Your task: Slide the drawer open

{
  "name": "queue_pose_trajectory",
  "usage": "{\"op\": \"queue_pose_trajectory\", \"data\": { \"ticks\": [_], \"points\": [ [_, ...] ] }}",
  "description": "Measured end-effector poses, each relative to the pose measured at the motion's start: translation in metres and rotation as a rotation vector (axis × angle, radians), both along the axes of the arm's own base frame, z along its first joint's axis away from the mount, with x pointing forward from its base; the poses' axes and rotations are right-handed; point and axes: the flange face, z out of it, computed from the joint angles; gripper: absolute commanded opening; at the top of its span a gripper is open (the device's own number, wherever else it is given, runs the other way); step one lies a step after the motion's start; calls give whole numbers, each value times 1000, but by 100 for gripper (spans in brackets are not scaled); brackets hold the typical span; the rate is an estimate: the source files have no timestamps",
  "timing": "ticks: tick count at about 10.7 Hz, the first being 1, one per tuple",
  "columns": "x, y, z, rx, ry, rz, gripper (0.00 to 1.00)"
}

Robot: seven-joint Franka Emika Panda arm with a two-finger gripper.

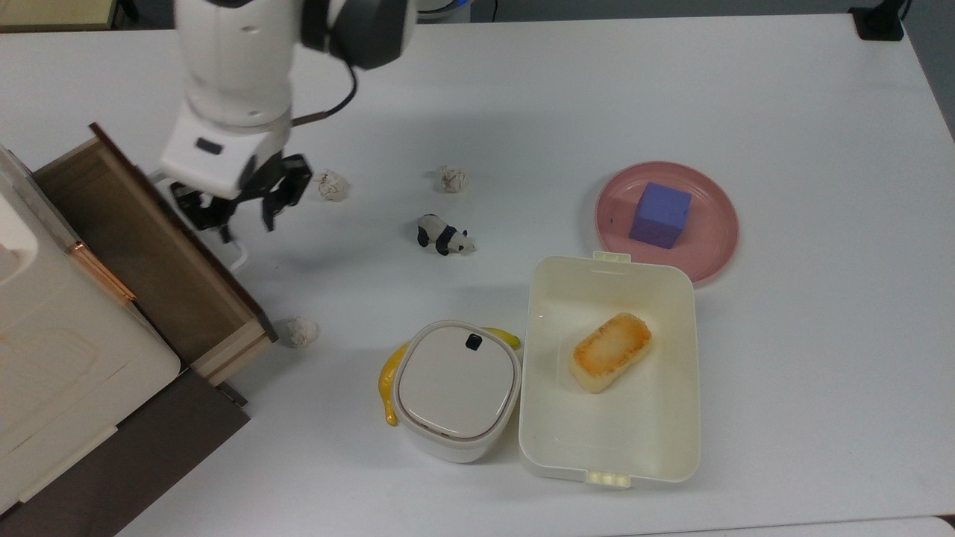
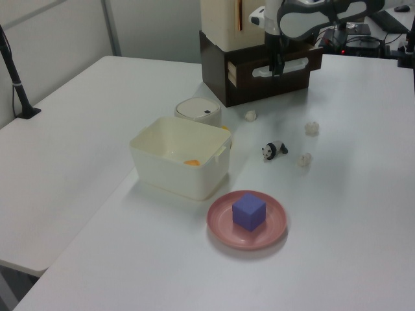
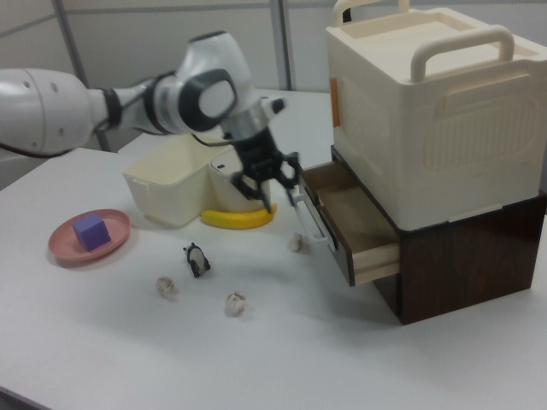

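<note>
White table point(image 1: 746, 89), grey partition wall point(image 2: 58, 32)

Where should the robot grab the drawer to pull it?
By the white handle on the drawer front. It is a bar standing off the panel, leaving a gap for a finger. Come from above, as the gripper does.

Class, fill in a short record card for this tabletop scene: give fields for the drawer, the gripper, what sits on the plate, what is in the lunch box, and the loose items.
drawer: pulled out, light wood inside, nothing seen in it
handle: white bar on the drawer front
gripper: at the handle, fingers half open
plate: pink, holds a purple cube
lunch box: open, holds a toasted bread piece
loose items: toy panda, three crumpled paper balls
</note>
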Motion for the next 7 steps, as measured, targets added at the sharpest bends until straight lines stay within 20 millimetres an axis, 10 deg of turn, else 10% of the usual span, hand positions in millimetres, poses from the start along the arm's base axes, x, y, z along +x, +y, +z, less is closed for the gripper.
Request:
{"op": "queue_pose_trajectory", "data": {
  "ticks": [1,4,7],
  "points": [
    [-6,23,7,22,43,20,53],
    [-20,58,22,66,100,13,100],
    [-36,86,57,166,5,-412,100]
  ]
}}
